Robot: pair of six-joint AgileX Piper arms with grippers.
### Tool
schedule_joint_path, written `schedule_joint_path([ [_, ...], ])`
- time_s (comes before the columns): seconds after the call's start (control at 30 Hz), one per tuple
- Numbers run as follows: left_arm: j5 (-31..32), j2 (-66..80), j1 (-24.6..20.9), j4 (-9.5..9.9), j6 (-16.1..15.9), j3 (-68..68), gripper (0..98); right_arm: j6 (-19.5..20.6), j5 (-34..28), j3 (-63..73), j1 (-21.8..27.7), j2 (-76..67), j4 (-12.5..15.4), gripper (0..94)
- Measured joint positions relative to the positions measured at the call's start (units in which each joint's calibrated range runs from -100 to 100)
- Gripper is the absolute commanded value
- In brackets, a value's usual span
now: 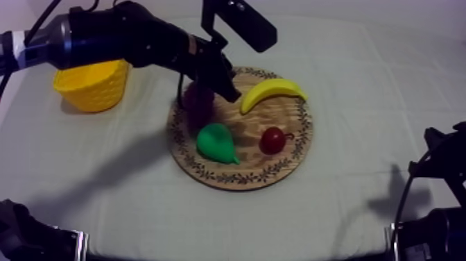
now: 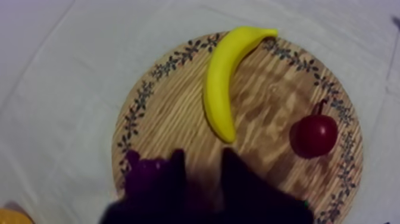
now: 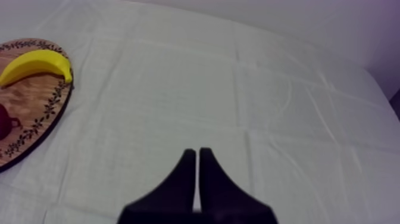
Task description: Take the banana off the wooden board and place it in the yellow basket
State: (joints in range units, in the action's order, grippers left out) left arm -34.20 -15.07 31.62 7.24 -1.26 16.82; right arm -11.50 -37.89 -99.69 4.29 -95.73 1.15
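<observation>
Banana [image 1: 272, 92] lies on the wooden board [image 1: 291, 156], at its far rim in the upper middle of the frame, just right of the left claw [image 1: 227, 85]. That claw is slightly open and empty, not touching it. The yellow basket [image 1: 93, 85] stands upper left. The right claw [image 3: 198, 156] is pinched narrow over the worktop [image 3: 268, 89].

Robot test bench, lab-type setup — cloth-covered table [image 1: 360, 90], 2 black robot arms [image 1: 118, 35], toy fruit [image 1: 216, 143] on a wooden board [image 2: 172, 113] just ahead of the left fingers [image 2: 238, 182].
</observation>
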Motion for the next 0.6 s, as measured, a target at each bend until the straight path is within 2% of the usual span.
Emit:
schedule_joint_path([
  [0.07,-1.18,-0.24,0.15,-0.01,0.0,-0.78,84.2,0.0,0.0,0.0,0.0,0.0,0.0,0.3],
  [0.17,-3.05,-0.39,0.55,-0.09,-0.81,-2.73,91.6,0.0,0.0,0.0,0.0,0.0,0.0,0.3],
  [0.33,-4.58,-1.22,0.85,-0.09,-1.08,-4.49,94.4,0.0,0.0,0.0,0.0,0.0,0.0,0.3],
  [0.6,-5.56,-4.95,1.01,-0.19,-0.47,-7.54,91.4,0.0,0.0,0.0,0.0,0.0,0.0,0.3],
])
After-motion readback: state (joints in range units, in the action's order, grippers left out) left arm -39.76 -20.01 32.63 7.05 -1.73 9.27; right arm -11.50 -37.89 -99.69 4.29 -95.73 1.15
